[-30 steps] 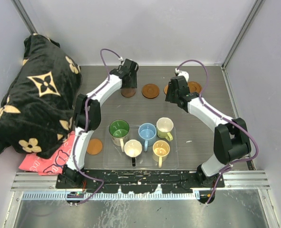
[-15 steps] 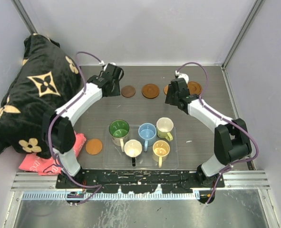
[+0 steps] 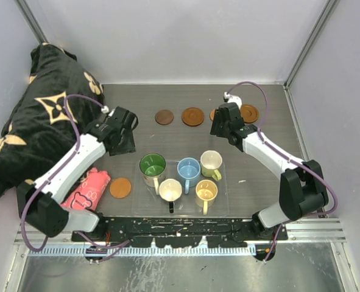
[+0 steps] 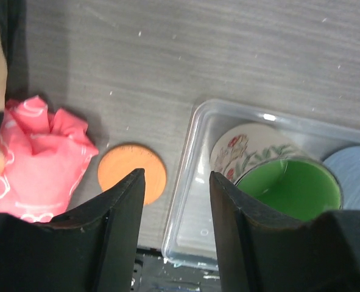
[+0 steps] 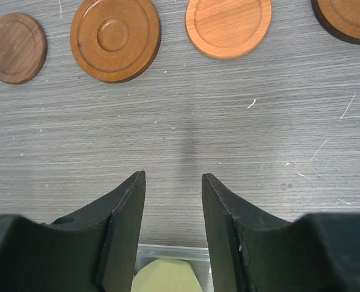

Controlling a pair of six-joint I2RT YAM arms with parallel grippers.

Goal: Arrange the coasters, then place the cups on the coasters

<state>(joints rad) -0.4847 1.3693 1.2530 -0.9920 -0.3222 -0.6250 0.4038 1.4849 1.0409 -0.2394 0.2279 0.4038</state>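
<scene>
Four coasters lie in a row at the back: dark brown (image 3: pixel 164 117) (image 5: pixel 15 47), ringed brown (image 3: pixel 192 115) (image 5: pixel 115 38), orange (image 5: pixel 228 25) and dark-rimmed (image 3: pixel 249 112) (image 5: pixel 347 17). A fifth, orange coaster (image 3: pixel 120 187) (image 4: pixel 125 167) lies at the front left. Five cups stand in the clear tray (image 3: pixel 223 205) (image 4: pixel 189 152): green (image 3: pixel 152 165) (image 4: pixel 286 185), blue (image 3: pixel 188 169), cream (image 3: pixel 211 160), white-inside (image 3: pixel 170 190), yellow (image 3: pixel 206 191). My left gripper (image 3: pixel 125 145) (image 4: pixel 176 176) hangs open and empty above the tray's left edge. My right gripper (image 3: pixel 219 129) (image 5: pixel 173 176) is open and empty, just in front of the row.
A black blanket with tan flowers (image 3: pixel 42 121) fills the left side. A pink cloth (image 3: pixel 85 190) (image 4: pixel 36 158) lies beside the front-left coaster. Grey walls close in the back and both sides.
My left gripper has drawn away from the dark brown coaster, which stays in the back row, and swung left and toward the front. The right arm has barely moved.
</scene>
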